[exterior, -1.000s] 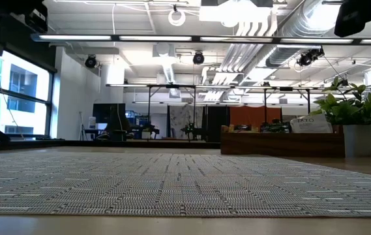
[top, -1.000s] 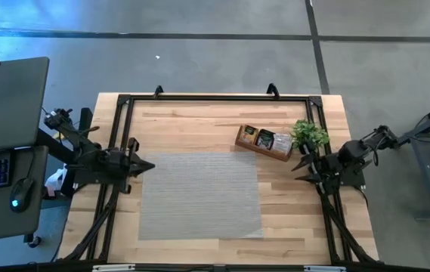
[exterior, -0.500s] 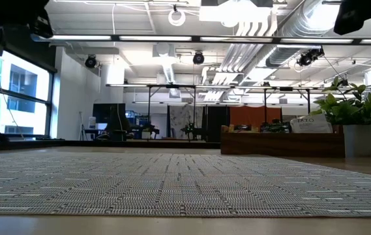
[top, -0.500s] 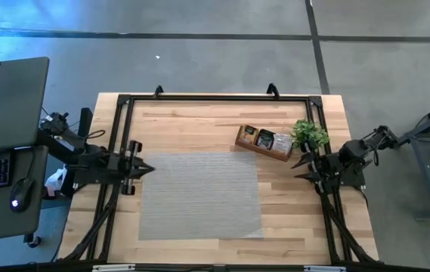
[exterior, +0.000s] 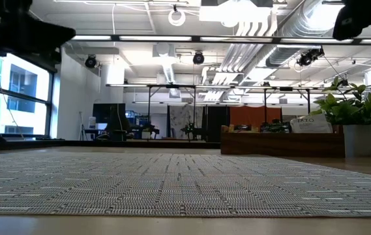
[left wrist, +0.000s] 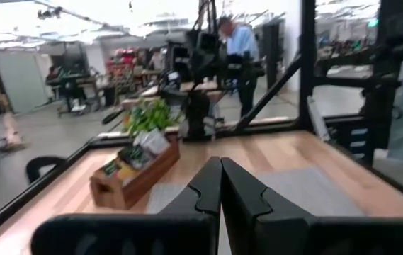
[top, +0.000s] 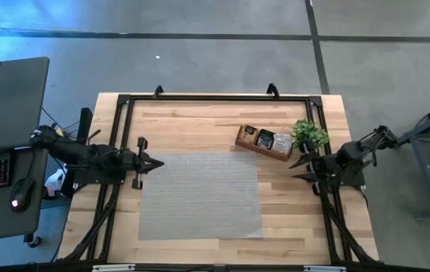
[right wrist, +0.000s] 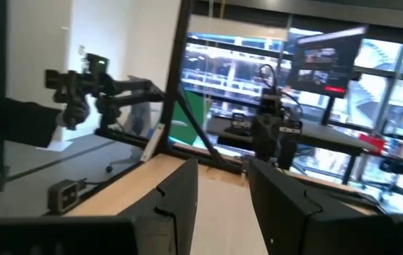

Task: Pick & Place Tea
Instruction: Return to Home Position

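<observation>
1. Wooden table [top: 199, 121] is carrying a grey woven mat [top: 199, 196] across its middle.
2. Tea sachets [top: 266, 139] are sitting inside a long wooden tray [top: 262, 152], which is lying at a slant just past the mat's far right corner. Dark sachets and pale ones are showing, but I cannot tell which compartment each one is filling.
3. A small green plant [top: 309, 134] is standing just beside the tray's right end.
4. The left hand [top: 159, 161] is hovering over the mat's left edge, pointing across the table toward the right arm. Its fingers [left wrist: 208, 188] are pressing together with nothing between them.
5. From the left wrist, the tray [left wrist: 134, 185], the sachets [left wrist: 144, 145] and the plant [left wrist: 148, 115] are showing well apart from that hand.
6. The right hand [top: 296, 168] is hanging near the table's right side, close to the plant on its near side. Its fingers [right wrist: 180, 191] are spreading apart around empty space.
7. In the low view, a white sachet [exterior: 311, 124] is leaning above the tray's rim [exterior: 276, 143], next to the plant's pale pot [exterior: 359, 140].
8. A person [left wrist: 240, 42] is standing in the room beyond the table.
</observation>
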Available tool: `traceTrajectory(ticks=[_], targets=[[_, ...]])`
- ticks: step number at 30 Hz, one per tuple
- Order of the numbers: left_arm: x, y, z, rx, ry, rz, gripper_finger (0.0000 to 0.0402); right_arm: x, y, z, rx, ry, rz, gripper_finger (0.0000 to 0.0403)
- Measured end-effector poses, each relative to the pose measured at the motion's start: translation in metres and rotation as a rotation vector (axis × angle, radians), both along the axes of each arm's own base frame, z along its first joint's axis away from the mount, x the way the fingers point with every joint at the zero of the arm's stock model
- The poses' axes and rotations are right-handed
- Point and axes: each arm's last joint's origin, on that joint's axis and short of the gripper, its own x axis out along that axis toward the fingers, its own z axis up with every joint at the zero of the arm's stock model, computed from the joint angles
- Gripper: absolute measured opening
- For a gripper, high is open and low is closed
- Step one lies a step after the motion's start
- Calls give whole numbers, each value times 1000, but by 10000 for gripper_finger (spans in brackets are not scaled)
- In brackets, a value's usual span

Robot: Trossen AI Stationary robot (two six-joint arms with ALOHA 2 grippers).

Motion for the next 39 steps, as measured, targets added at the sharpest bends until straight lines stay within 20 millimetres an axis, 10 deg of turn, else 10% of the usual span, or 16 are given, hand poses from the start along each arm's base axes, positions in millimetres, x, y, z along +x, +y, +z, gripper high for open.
traceTrajectory(ticks=[39], targets=[[3,11,-23,-323,219,117,3,10,3,-42,96,144,-61,123]])
